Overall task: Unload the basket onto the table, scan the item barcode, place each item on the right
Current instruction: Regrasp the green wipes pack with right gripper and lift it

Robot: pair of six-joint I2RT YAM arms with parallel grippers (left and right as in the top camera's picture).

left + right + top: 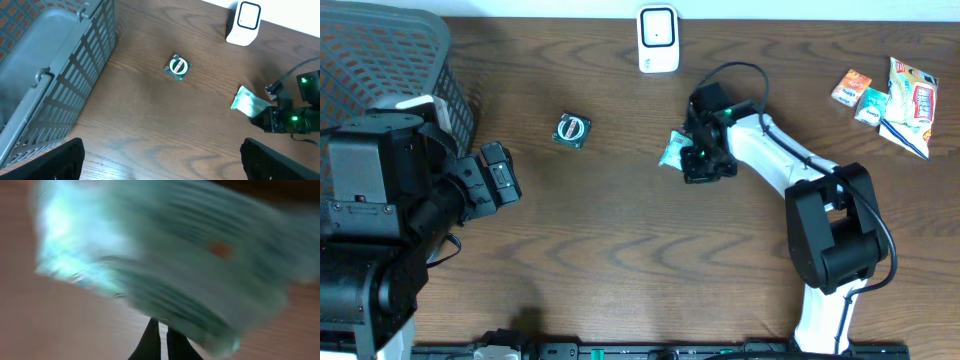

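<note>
Leftward, the left gripper [502, 180] hangs spread wide and empty. Mid-table the right gripper [698, 158] pinches the teal packet [672, 150], short of the white scanner [658, 38]. The presenting step looks to be in hand, and next the barcode needs turning to face it.

You see a dark brown wood-grain table [620, 250], evenly lit, with a pale strip [295, 12] beyond its far edge.

tabletop [620, 250] dark wood grain, fairly matt; basket [380, 50] grey moulded plastic lattice; scanner [658, 40] smooth glossy white plastic; packet [672, 150] shiny crinkled teal film.
</note>
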